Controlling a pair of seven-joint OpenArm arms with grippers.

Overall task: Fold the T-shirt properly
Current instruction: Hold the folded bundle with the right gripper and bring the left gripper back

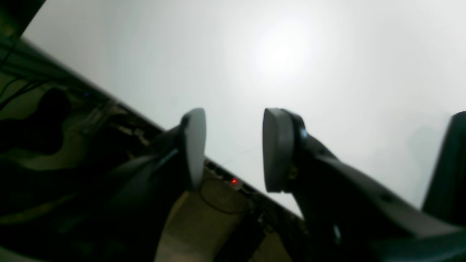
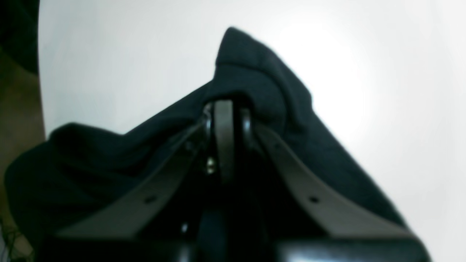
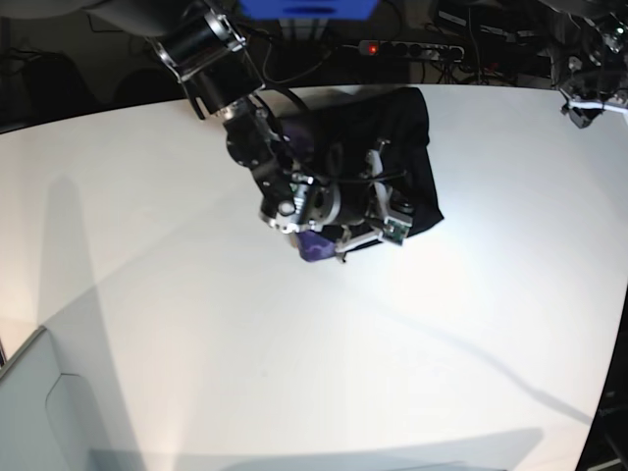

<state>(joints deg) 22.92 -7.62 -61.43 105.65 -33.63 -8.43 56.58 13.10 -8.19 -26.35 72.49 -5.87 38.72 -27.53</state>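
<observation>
The black T-shirt [image 3: 397,137] lies bunched on the far middle of the white table [image 3: 245,373], with a purple patch of its print [image 3: 314,247] showing at its near edge. My right gripper [image 3: 339,235] reaches down over that near edge. In the right wrist view the right gripper [image 2: 227,109] is shut on a raised fold of the black T-shirt [image 2: 255,69]. My left gripper [image 1: 235,149] hangs open over bare table by the far edge, with nothing between its fingers. In the base view the left gripper [image 3: 587,100] sits at the far right, away from the shirt.
A power strip [image 3: 412,47] with a red light lies behind the table's far edge among cables. The same red light [image 1: 234,181] shows below the table edge in the left wrist view. A dark shape [image 1: 449,167] at that view's right edge is unclear.
</observation>
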